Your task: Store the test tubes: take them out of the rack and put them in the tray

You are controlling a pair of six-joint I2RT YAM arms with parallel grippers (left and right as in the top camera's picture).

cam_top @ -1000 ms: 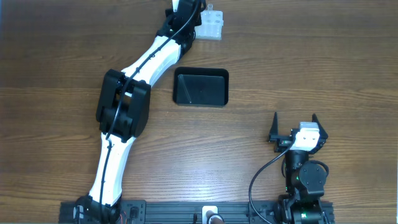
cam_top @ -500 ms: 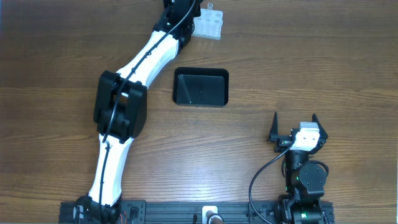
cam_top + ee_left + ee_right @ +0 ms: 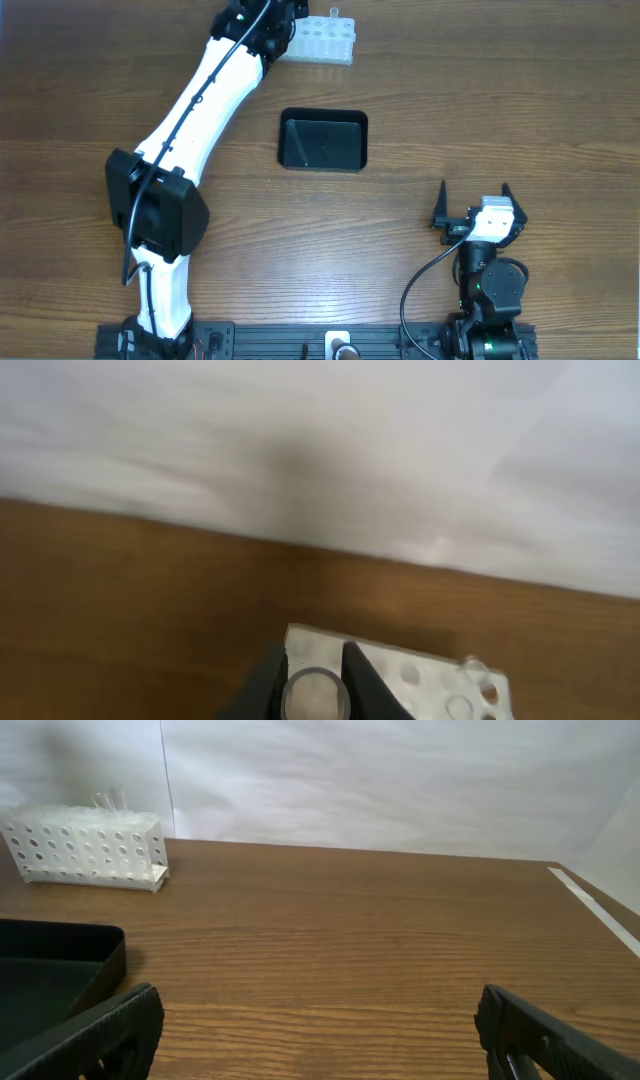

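left fingers (image 3: 366, 682) clamp tube (image 3: 315, 696) at rack (image 3: 420, 672) | right fingers (image 3: 112, 1028) apart | second tube (image 3: 336, 11) racked

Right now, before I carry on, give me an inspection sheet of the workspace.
Surface: wooden table, no spills seen.
Job's things: white rack at the far edge, a spare tube sticking up from it; black tray holds one clear tube.
Clutter: nothing seen.
Grippers: left gripper at the rack, closed on the held tube; right gripper open near its base.
Cables: black cable loops beside the right arm.
Surroundings: white wall behind the table.
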